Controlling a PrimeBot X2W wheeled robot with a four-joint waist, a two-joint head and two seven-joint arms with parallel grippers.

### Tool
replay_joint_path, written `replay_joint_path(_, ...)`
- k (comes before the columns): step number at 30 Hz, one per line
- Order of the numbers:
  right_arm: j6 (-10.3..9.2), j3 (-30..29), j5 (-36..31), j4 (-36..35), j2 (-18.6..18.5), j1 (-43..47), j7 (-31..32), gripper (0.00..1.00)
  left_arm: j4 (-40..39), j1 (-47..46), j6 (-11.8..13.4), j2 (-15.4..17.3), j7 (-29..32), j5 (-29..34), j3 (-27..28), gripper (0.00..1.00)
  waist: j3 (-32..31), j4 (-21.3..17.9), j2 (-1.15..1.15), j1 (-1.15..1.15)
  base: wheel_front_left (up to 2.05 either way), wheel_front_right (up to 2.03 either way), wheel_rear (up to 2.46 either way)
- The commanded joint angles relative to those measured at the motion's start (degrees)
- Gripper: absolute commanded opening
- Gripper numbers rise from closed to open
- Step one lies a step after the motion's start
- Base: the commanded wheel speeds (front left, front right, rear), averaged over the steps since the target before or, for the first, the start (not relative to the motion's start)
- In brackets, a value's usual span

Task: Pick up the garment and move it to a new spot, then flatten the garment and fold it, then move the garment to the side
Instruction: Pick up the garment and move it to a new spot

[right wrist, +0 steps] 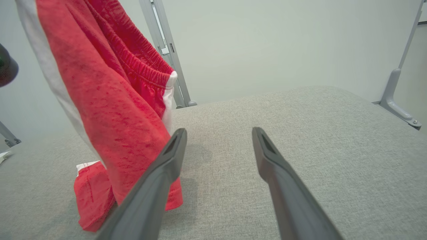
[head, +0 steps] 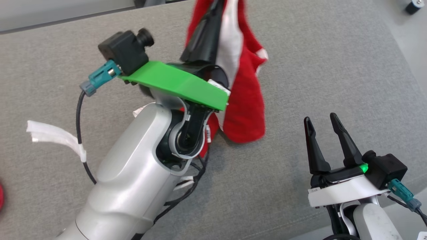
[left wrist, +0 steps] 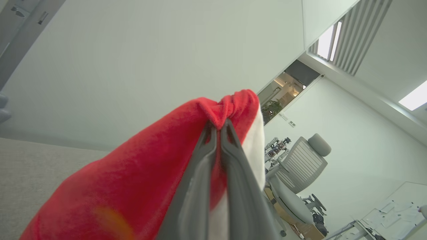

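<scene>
The garment [head: 245, 100] is a pair of red shorts with white side stripes, hanging in the air above the grey padded table [head: 333, 66]. My left gripper [left wrist: 217, 125] is shut on a bunched fold at the top of the garment [left wrist: 133, 180], its fingertips out of the top edge of the head view. The lower hem of the garment [right wrist: 110, 110] trails down and touches the table. My right gripper [head: 321, 119] stands open low at the right, to the right of the cloth, with nothing between its fingers [right wrist: 173, 150].
A strip of white tape [head: 53, 135] hangs from the left arm's cable. A metal frame post [right wrist: 166, 56] rises behind the table and a bracket [right wrist: 397, 100] stands at its far right. An office chair [left wrist: 300, 166] stands beyond.
</scene>
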Motion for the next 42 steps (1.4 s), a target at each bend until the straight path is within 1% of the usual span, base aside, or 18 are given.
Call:
replay_joint_path(1, -0.04, -0.1, 0.4, 0.0, -0.1, -0.1, -0.1, 1.00, 0.9, 1.1, 0.2, 0.1, -0.4, -0.5, 0.2, 0.00, 1.0, -1.9, 0.00, 0.00, 0.00, 0.00, 0.00)
replay_joint_path(3, -0.04, -0.5, 0.4, 0.0, -0.1, 0.4, -0.1, 1.00, 5.4, 1.3, 0.7, 0.2, -2.6, 2.3, 1.3, 0.00, 1.1, -2.1, 0.00, 0.00, 0.00, 0.00, 0.00)
replay_joint_path(4, -0.04, -0.7, 0.0, 0.4, -0.1, 1.1, -0.1, 1.00, 11.4, 4.1, 0.2, 0.6, -3.9, 4.5, 3.5, 0.00, 0.7, -1.8, 0.00, 0.00, 0.00, 0.00, 0.00)
replay_joint_path(7, -0.03, -0.8, -0.6, 0.7, -0.1, 1.6, -0.1, 1.00, 16.1, 7.4, -0.5, 0.8, -4.3, 6.5, 6.5, 0.00, 0.1, -1.1, 0.00, 0.00, 0.00, 0.00, 0.00)
replay_joint_path(11, -0.03, -0.7, -1.6, 0.8, -0.1, 1.9, -0.1, 1.00, 20.1, 12.8, -1.1, 0.3, -4.3, 10.2, 13.6, 0.00, -0.7, 0.5, 0.00, 0.00, 0.00, 0.00, 0.00)
replay_joint_path(14, -0.04, -0.5, -2.5, 1.0, -0.1, 2.2, -0.1, 1.00, 21.4, 16.4, -1.3, -0.1, -4.3, 13.3, 19.4, 0.00, -1.4, 1.8, 0.00, 0.00, 0.00, 0.00, 0.00)
replay_joint_path(16, -0.04, -0.5, -3.0, 1.1, -0.1, 2.4, -0.1, 1.00, 22.0, 19.0, -1.5, -0.4, -4.3, 15.1, 21.9, 0.00, -1.9, 2.9, 0.00, 0.00, 0.00, 0.00, 0.00)
replay_joint_path(17, -0.04, -0.4, -3.2, 1.2, -0.1, 2.5, -0.1, 1.00, 22.0, 20.3, -1.9, -0.5, -4.2, 14.7, 22.1, 0.00, -2.0, 3.3, 0.00, 0.00, 0.00, 0.00, 0.00)
replay_joint_path(19, -0.03, 0.0, -3.4, 1.4, -0.1, 2.9, -0.1, 1.00, 21.5, 22.4, -2.6, -0.6, -4.2, 12.1, 20.3, 0.00, -2.3, 4.0, 0.00, 0.00, 0.00, 0.00, 0.00)
replay_joint_path(22, -0.04, -0.1, -3.7, 1.4, -0.1, 3.2, -0.1, 1.00, 20.7, 24.5, -3.5, -0.5, -4.2, 8.5, 14.9, 0.00, -2.5, 5.1, 0.00, 0.00, 0.00, 0.00, 0.00)
replay_joint_path(24, -0.03, 0.1, -4.0, 1.5, -0.1, 3.3, -0.1, 1.00, 20.3, 25.4, -3.5, -0.4, -4.2, 6.3, 11.0, 0.00, -2.6, 5.5, 0.00, 0.00, 0.00, 0.00, 0.00)
replay_joint_path(27, -0.04, 0.0, -4.1, 1.6, -0.1, 3.4, -0.1, 1.00, 19.7, 25.7, -2.8, -0.4, -4.2, 3.7, 7.1, 0.00, -2.8, 5.8, 0.00, 0.00, 0.00, 0.00, 0.00)
replay_joint_path(30, -0.03, 0.1, -4.1, 1.6, -0.1, 3.3, -0.1, 1.00, 19.2, 25.5, -1.9, -0.4, -4.2, 2.9, 5.8, 0.00, -2.9, 5.8, 0.00, 0.00, 0.00, 0.00, 0.00)
replay_joint_path(31, -0.04, 0.1, -4.2, 1.6, -0.1, 3.3, -0.1, 1.00, 19.1, 25.5, -1.6, -0.4, -4.2, 3.0, 5.9, 0.02, -2.9, 5.8, 0.00, 0.00, 0.00, 0.00, 0.00)
replay_joint_path(32, -0.04, 0.1, -4.3, 1.6, -0.1, 3.4, -0.1, 1.00, 19.1, 25.7, -1.4, -0.4, -4.2, 3.0, 6.4, 0.12, -2.9, 5.8, 0.00, 0.00, 0.00, 0.00, 0.00)
replay_joint_path(34, -0.04, -0.1, -4.2, 1.7, -0.1, 3.7, -0.1, 1.00, 18.9, 26.4, -1.1, -0.4, -4.2, 2.7, 7.4, 0.50, -3.0, 5.7, 0.00, 0.00, 0.00, 0.00, 0.00)
replay_joint_path(35, -0.04, -0.2, -4.2, 1.7, -0.1, 3.9, -0.1, 1.00, 18.9, 26.8, -1.2, -0.4, -4.2, 2.9, 7.6, 1.00, -3.1, 5.7, 0.00, 0.00, 0.00, 0.00, 0.00)
replay_joint_path(42, -0.04, -1.1, -4.4, 1.7, -0.1, 5.1, -0.1, 1.00, 19.9, 29.4, -2.3, -0.4, -4.2, 3.9, 7.3, 1.00, -4.9, 5.8, 0.00, 0.00, 0.00, 0.00, 0.00)
